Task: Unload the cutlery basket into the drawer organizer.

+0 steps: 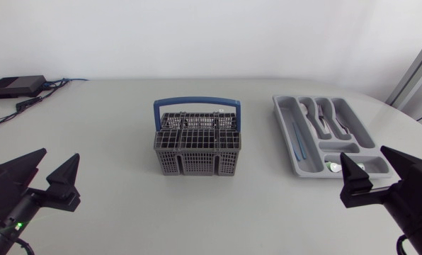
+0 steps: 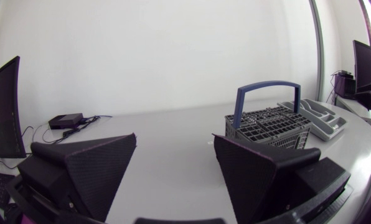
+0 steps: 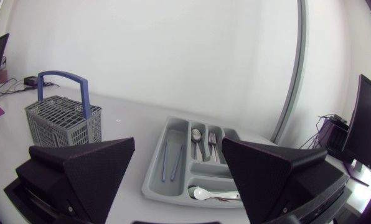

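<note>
The grey cutlery basket (image 1: 197, 147) with a blue handle stands in the middle of the table; no cutlery shows above its grid top. The grey drawer organizer (image 1: 284, 117) lies to its right. It holds blue sticks (image 1: 298, 138), a spoon and forks (image 1: 326, 117), and a white spoon (image 1: 335, 168) in the front compartment. My left gripper (image 1: 52, 171) hovers open and empty near the table's front left, well apart from the basket (image 2: 269, 127). At the front right my right gripper (image 1: 381, 168) is open and empty, just in front of the organizer (image 3: 154, 180).
A black box (image 1: 16, 86) with cables sits at the back left corner of the table. Bare tabletop lies between the basket and each gripper, and between the basket (image 3: 64, 121) and the organizer (image 2: 316, 115).
</note>
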{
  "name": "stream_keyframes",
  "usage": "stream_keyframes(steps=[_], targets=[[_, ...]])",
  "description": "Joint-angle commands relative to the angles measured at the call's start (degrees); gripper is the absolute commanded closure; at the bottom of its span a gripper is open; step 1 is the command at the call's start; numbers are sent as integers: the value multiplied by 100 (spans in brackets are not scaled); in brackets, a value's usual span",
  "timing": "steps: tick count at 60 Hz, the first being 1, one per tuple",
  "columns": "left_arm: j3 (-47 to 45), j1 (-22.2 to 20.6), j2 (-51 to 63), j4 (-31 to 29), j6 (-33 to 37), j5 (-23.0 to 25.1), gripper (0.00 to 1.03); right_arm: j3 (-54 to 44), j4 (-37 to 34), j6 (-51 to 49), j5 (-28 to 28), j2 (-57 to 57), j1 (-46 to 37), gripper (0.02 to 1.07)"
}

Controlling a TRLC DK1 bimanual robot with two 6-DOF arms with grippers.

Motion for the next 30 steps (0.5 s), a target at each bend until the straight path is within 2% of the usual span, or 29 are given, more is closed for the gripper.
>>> stream_keyframes(steps=[1,11,30], targets=[[-276,127,-220,135,-276,-52,6,-300,148,423,-52,-262,-99,6],[-615,329,-624,287,-543,-67,6,-720,316,891,-108,-788,-259,6],[-615,329,-624,287,-543,-67,6,-720,316,891,-108,-788,-259,6]])
